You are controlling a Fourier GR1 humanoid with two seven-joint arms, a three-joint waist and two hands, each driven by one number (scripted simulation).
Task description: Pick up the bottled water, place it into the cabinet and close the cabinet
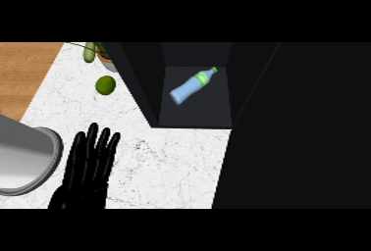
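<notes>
- Bottled water (193, 87) already inside the cabinet (196, 110), lying on its side on the dark floor of the compartment, cap toward the back right, base toward the front left.
- Pick and place judged done; closing the cabinet judged still to do, since the compartment shows open to view.
- Large black panel (297, 127) down the right side, probably the open door, though hard to tell for certain.
- Left hand (88, 164) low at the left over the counter (174, 162), fingers straight and spread, pointing away from the robot, holding nothing.
- Right hand not seen anywhere; possibly hidden behind the dark panel.
- Bottle: pale blue, translucent-looking plastic, with a green band below the neck and cap.
- Cabinet: matte dark walls, boxy, sharp straight edges.
- Counter: white stone with fine grey veining, smooth and flat; a wooden strip (22, 73) with warm grain at the far left.
- Round green fruit, lime-like (106, 85), near the cabinet's left wall, apart from it.
- Grey metallic rounded vessel (25, 157) at the left edge, just beside the left hand.
- Potted plant (98, 53) at the top, only partly seen.
</notes>
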